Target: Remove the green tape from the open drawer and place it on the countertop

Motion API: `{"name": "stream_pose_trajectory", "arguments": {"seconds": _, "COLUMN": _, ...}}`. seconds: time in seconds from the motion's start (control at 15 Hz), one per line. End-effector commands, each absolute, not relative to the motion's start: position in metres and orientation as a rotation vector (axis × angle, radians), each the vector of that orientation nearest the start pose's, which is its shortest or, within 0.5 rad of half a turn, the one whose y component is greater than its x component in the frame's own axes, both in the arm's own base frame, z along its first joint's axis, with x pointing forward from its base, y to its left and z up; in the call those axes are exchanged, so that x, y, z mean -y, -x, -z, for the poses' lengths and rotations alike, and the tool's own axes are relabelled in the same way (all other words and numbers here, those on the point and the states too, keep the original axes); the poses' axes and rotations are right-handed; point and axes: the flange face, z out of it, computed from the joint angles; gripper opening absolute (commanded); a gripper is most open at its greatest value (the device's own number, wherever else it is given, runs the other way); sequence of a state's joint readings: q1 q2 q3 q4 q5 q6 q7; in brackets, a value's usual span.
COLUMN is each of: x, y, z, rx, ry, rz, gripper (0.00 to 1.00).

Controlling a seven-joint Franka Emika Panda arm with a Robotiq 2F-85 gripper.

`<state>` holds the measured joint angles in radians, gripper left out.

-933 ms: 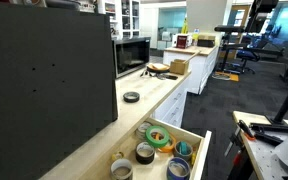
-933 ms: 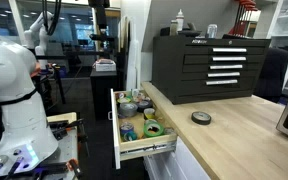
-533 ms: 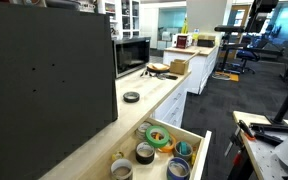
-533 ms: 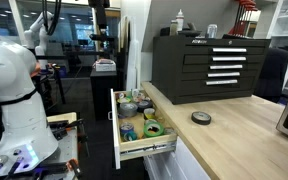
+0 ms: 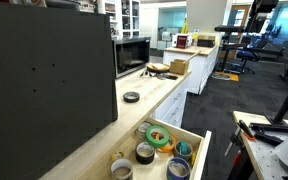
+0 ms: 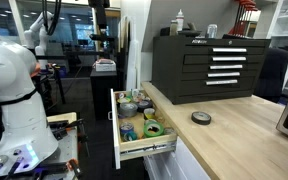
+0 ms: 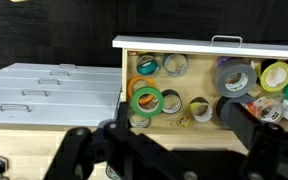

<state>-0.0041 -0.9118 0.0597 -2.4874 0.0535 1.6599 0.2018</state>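
Observation:
The green tape [image 7: 147, 100] lies in the open drawer [image 7: 174, 43], resting partly on an orange roll, among several other rolls. It also shows in both exterior views [image 5: 159, 140] [image 6: 152, 129], in the light-wood drawer [image 5: 198, 133] [image 6: 117, 125]. The pale beige countertop [image 5: 149, 100] [image 6: 234, 135] runs beside the drawer. My gripper [image 7: 169, 142] is open and empty, hovering above the drawer's near edge, its dark blurred fingers at the bottom of the wrist view. I cannot make it out in the exterior views.
A black roll [image 5: 131, 97] [image 6: 200, 117] lies on the countertop. A black tool chest [image 6: 209, 65] [image 5: 44, 75] stands on the counter, a microwave [image 5: 132, 55] further along. A grey roll [image 7: 234, 77] and a black roll [image 7: 170, 103] lie near the green tape.

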Motion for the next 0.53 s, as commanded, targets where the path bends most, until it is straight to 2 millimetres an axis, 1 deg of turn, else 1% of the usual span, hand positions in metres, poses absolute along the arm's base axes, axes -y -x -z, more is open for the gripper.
{"name": "stream_pose_trajectory", "arguments": {"seconds": 0.0, "x": -0.026, "y": -0.281, "z": -0.573, "rx": -0.265, "ry": 3.112, "rz": 0.127, "gripper": 1.00}}
{"name": "stream_pose_trajectory", "arguments": {"seconds": 0.2, "x": -0.028, "y": -0.289, "z": -0.564, "rx": -0.228, "ry": 3.130, "rz": 0.112, "gripper": 1.00}}
{"name": "stream_pose_trajectory", "arguments": {"seconds": 0.4, "x": -0.030, "y": -0.311, "z": -0.542, "rx": -0.165, "ry": 3.151, "rz": 0.083, "gripper": 1.00}}
{"name": "stream_pose_trajectory", "arguments": {"seconds": 0.47, "x": -0.031, "y": -0.321, "z": -0.531, "rx": -0.137, "ry": 3.154, "rz": 0.069, "gripper": 1.00}}
